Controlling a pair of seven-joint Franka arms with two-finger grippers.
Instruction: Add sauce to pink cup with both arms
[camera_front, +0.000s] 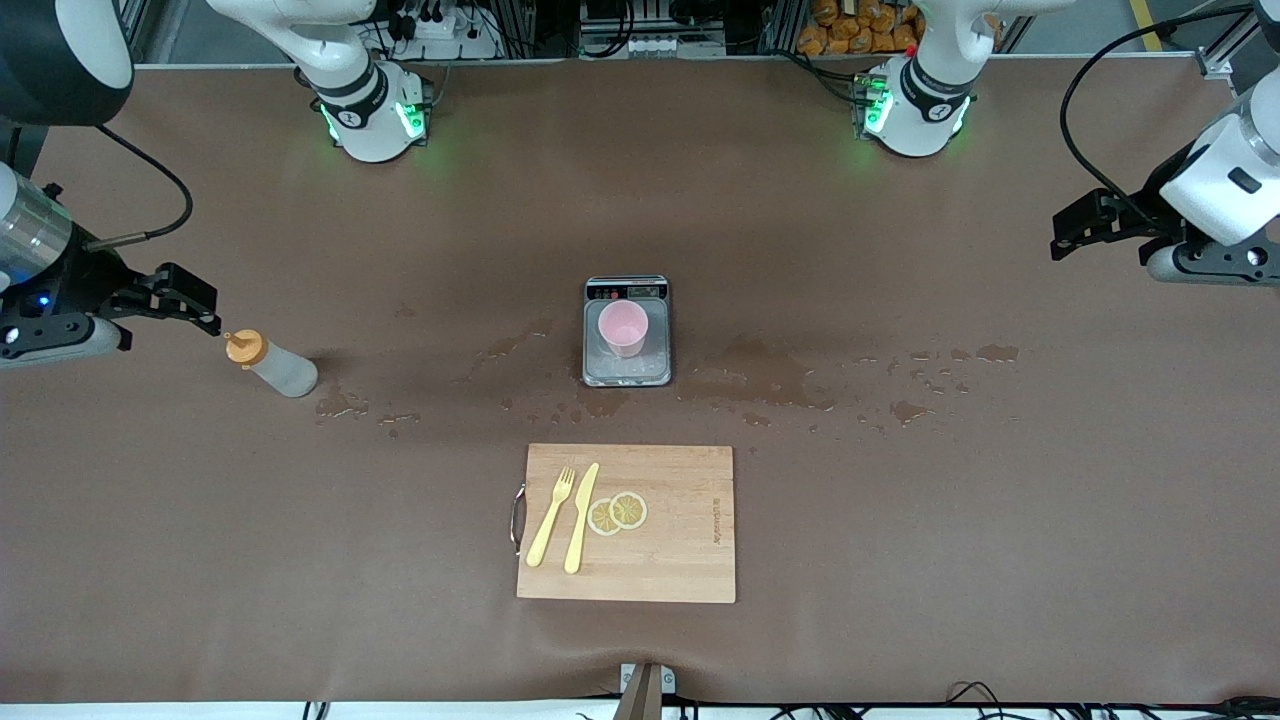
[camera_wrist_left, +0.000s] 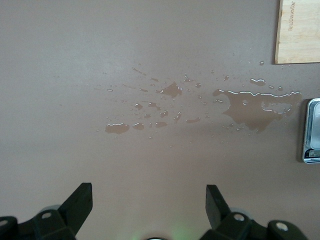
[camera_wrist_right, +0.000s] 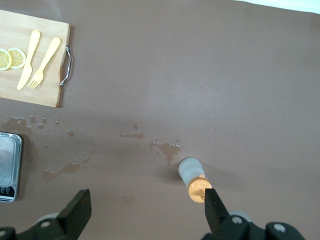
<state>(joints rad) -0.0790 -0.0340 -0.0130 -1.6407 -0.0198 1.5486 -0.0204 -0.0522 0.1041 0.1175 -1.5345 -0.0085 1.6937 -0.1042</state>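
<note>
right pincer, spread, hangs well above the sauce at the cup's nine o'clock; a close up there wouldn't touch it. left pincer waits spread.

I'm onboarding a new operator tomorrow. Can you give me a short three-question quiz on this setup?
1. True or false: the pink cup stands on the scale.
2. Which gripper is above the sauce bottle? A) left gripper B) right gripper
3. Fill in: the fork, knife and lemon slices lie on the ____.

Key:
1. True.
2. B; its fingers are open well above the orange cap, not gripping. The left gripper is open over bare table.
3. Cutting board.
</note>
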